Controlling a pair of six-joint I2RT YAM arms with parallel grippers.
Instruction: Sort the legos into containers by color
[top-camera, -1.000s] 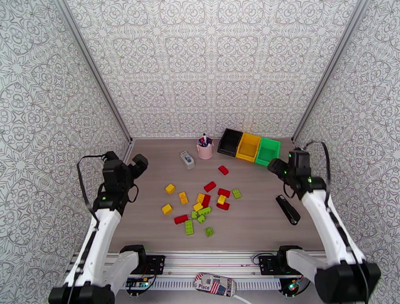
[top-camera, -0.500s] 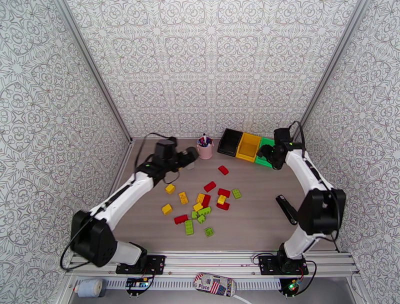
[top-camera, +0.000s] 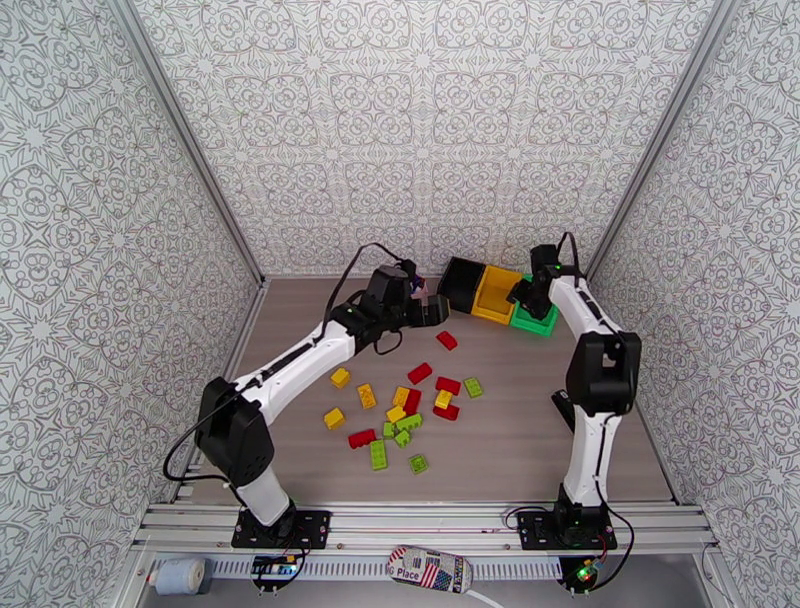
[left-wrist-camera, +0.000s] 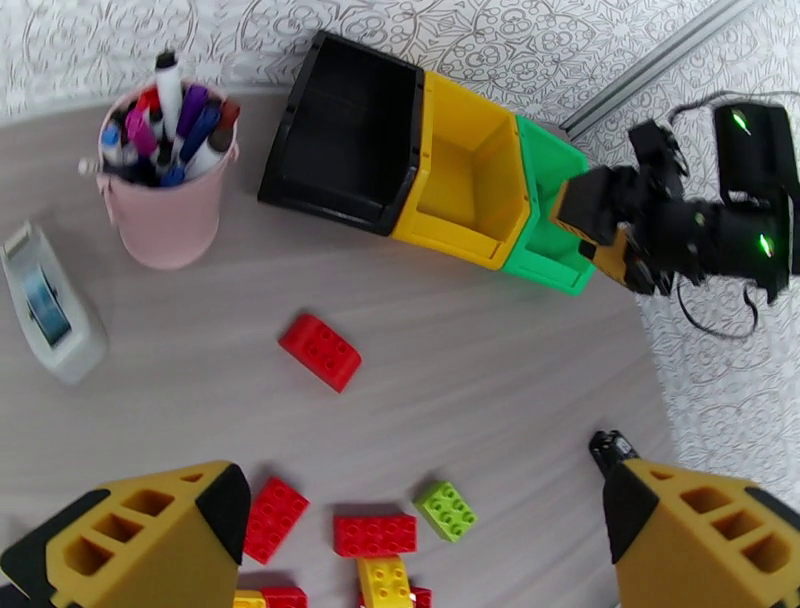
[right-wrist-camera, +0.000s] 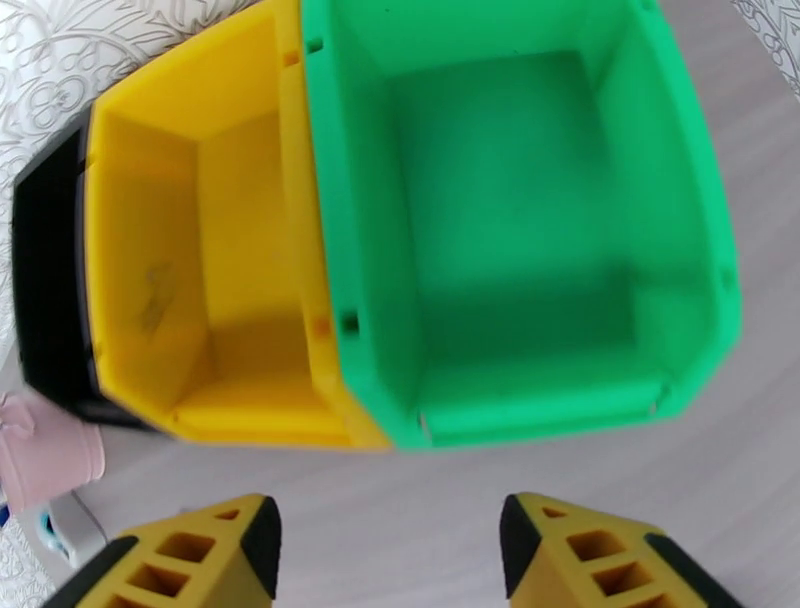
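Note:
The legos lie scattered mid-table as red, yellow and lime bricks, with one red brick apart toward the back. The containers sit at the back right as a joined row: black, yellow and green, and both the yellow and green ones look empty inside. My left gripper hovers open above the lone red brick, just in front of the pink cup. Over the front lip of the green and yellow bins, my right gripper is open with nothing between its fingers.
A pink cup full of pens stands left of the black bin. A small white box with a blue mark lies left of the cup. A black object lies on the table at the right, partly behind the right arm. Patterned walls close in the table.
Both arms have swung from the table's near sides to the back. The left gripper reached across past the pink cup toward the lone red brick; the right moved over the bins.

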